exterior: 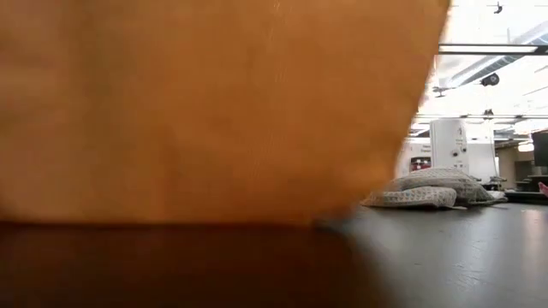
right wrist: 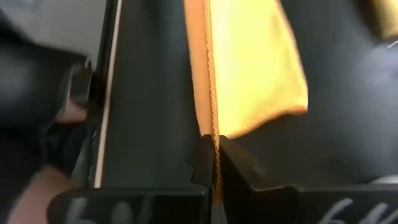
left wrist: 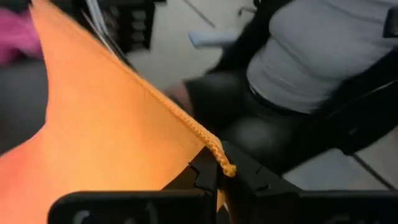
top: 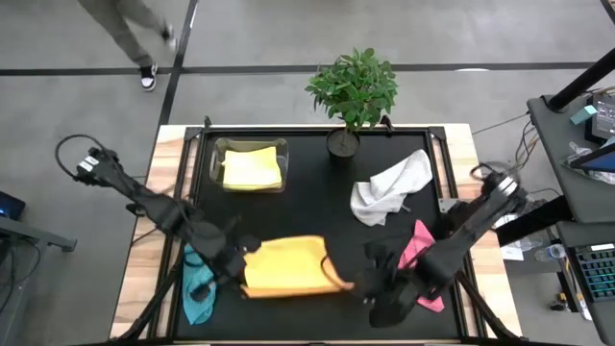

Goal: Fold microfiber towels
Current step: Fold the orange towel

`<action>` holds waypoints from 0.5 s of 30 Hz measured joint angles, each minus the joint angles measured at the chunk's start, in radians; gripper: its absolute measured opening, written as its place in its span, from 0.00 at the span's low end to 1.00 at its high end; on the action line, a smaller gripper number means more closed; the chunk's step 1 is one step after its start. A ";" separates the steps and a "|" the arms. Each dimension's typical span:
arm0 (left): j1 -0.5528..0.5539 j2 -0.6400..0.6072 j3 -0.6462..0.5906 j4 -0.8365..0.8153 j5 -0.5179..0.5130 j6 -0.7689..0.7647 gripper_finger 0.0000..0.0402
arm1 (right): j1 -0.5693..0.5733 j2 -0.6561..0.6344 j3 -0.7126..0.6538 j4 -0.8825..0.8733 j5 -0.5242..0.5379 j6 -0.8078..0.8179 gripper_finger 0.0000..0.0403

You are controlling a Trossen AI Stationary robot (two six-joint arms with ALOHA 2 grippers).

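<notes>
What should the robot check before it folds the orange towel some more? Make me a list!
1. Left gripper pinching the orange towel: ok.
2. Right gripper pinching its edge too: ok.
3. Towel lifted clear of the table: cannot tell.
4. Teal towel out of the way: cannot tell, it lies right beside.
5. Pink towel away from the fold: ok.
6. White towel away: ok.

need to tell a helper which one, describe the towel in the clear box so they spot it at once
Start at the potted plant on the table's far edge. Just left of it sits a clear box, and the yellow towel lies folded inside. It is the only towel in a container.
</notes>
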 joint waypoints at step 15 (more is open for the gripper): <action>-0.109 0.292 -0.030 0.016 0.148 -0.373 0.00 | -0.088 0.211 0.019 0.064 -0.116 -0.061 0.02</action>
